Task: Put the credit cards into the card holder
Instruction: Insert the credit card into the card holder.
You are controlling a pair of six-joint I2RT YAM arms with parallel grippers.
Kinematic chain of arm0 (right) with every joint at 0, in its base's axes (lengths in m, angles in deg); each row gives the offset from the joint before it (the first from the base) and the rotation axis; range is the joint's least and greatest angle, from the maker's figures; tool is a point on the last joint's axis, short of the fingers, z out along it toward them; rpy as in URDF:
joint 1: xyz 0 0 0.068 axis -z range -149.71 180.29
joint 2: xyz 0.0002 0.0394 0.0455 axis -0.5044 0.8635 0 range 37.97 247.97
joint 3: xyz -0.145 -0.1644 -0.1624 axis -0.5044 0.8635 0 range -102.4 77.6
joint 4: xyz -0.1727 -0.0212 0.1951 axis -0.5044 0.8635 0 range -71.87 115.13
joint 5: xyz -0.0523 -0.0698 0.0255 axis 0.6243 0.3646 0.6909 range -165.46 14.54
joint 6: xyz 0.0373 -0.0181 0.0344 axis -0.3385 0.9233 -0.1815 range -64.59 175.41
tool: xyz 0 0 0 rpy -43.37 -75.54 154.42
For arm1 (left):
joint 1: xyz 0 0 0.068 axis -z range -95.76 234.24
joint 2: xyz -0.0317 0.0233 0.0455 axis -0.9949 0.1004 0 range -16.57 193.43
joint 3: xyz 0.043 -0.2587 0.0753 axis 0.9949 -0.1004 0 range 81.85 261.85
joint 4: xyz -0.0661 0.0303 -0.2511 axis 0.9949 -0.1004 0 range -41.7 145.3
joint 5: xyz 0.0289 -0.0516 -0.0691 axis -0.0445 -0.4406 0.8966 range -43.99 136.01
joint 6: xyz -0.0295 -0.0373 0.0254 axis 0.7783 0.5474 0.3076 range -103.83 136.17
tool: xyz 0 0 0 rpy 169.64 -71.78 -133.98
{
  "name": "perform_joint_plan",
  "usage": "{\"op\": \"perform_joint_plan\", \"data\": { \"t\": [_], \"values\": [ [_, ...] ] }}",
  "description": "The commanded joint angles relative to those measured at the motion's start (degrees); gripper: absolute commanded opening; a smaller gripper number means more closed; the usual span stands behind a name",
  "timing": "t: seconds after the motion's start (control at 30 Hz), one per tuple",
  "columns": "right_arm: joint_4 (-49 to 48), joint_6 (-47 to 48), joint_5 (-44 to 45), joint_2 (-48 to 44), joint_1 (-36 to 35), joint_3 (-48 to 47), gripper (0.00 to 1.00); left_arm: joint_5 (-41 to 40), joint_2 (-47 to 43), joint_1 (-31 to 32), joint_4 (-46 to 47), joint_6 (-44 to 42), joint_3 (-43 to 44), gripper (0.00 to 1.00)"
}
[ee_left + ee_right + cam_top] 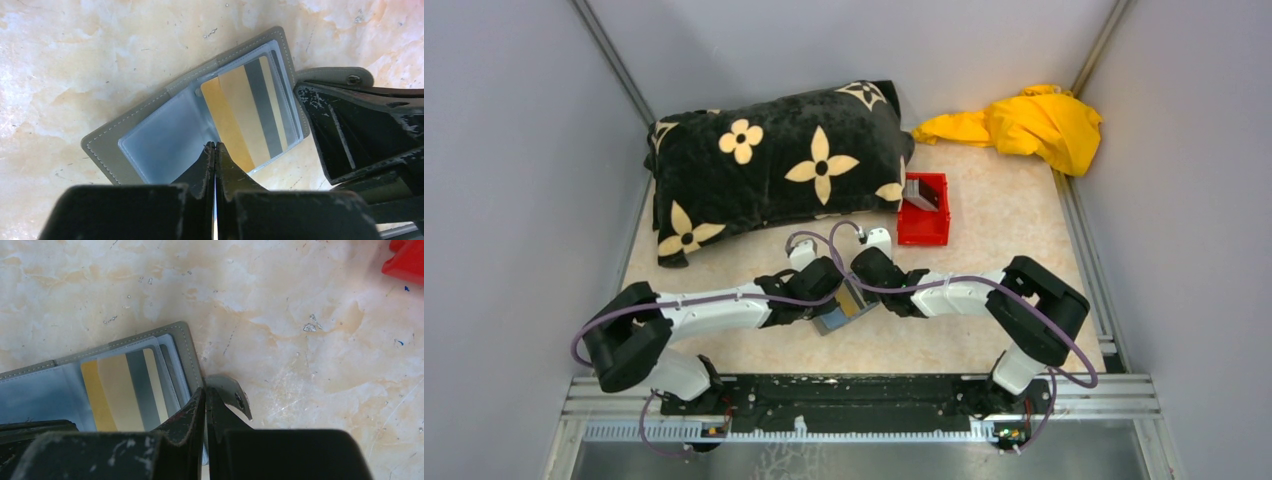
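Closed tight and apparently empty, our left gripper has its tips at the open card holder, whose edge our right gripper pinches and which lies on the surface between both arms. A slipping tip could drag its partly sleeved tan-yellow credit card out.

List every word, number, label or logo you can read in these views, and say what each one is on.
No text can be read in any view.
yellow card in the card holder: gold and grey bands only, no print visible.
pillow: flower motifs, no letters.
red bin: no label visible.
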Motion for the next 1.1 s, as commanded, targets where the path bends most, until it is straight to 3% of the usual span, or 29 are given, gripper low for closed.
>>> {"op": "perform_joint_plan", "data": {
  "t": [0.0,0.47,0.67,1.07],
  "values": [
    [2.4,-0.5,-2.0,2.0,-1.1,0.0,0.04,0.9,1.3,0.4,1.6,-1.7,-0.7,0.00],
    [2.3,-0.5,-2.2,2.1,-1.1,0.0,0.04,1.0,4.9,0.8,4.3,-0.8,-2.5,0.00],
    [2.4,-0.4,-2.3,2.0,-1.1,0.0,0.04,2.0,5.2,0.9,11.3,-1.4,-4.9,0.00],
    [2.2,-0.5,-2.8,2.1,-1.1,0.3,0.04,2.9,7.6,0.9,13.6,-2.5,-2.9,0.00]
  ]
}}
